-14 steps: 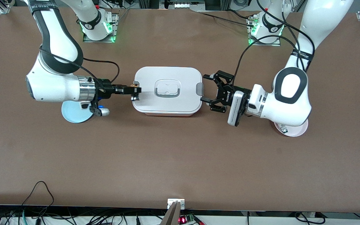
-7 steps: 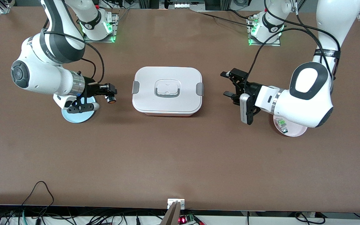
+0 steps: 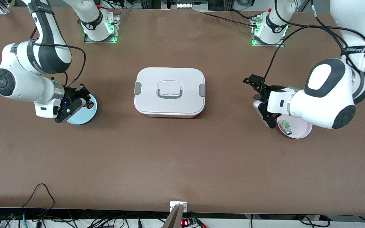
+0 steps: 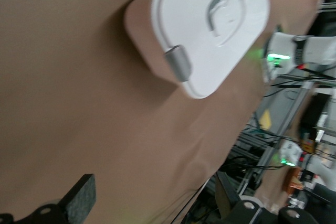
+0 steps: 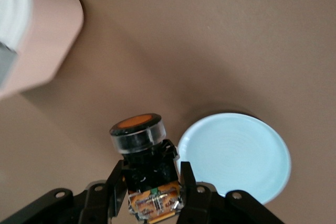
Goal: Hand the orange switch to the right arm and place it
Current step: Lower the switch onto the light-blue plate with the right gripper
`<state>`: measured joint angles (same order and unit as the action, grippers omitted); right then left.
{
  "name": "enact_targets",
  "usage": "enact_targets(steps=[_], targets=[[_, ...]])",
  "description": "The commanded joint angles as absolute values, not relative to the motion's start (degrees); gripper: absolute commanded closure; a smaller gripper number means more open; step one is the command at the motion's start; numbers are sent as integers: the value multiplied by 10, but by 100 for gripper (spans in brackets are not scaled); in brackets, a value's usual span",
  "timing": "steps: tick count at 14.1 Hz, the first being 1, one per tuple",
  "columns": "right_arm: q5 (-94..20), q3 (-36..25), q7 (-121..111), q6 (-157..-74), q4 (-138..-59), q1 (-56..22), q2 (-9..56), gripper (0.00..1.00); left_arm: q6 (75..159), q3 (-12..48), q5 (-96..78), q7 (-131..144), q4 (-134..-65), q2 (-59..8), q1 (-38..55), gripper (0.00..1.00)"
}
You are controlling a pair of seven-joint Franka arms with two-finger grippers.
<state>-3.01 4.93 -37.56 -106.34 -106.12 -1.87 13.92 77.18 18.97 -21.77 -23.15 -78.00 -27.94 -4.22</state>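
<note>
Now the right gripper (image 3: pixel 86 100) has its jaws clamped on the small black orange switch (image 5: pixel 140 153) with its round orange cap, holding it in the air above the round pale-blue plate (image 3: pixel 89 114). That plate lies just beneath the closed jaws. Over at its own end, the left gripper (image 3: pixel 258 98) hangs with jaws spread wide and empty, beside the round pink plate (image 3: pixel 299 133); the white rectangular lidded box (image 3: pixel 169 91) sits well apart from both pairs of jaws, between them.

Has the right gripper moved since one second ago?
Yes. The right gripper, shut on the orange switch, left the white box for the blue plate.
</note>
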Motion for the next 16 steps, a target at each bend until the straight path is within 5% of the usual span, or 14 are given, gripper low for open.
enact_targets(steps=[1,10,14,16], targets=[[45,56,-455,-1079,-1078,-5,141,72,730,189,-120,-189,-723,-273,-40,0],[91,54,-586,-1263,-1190,45,149,72,642,172,25,-93,-649,-223,-40,0],[109,54,-638,-1341,-1240,50,149,72,727,78,-22,-92,-833,-73,-8,0],[115,54,-673,-1378,-1263,62,149,72,750,5,-18,-83,-843,-58,64,0]])
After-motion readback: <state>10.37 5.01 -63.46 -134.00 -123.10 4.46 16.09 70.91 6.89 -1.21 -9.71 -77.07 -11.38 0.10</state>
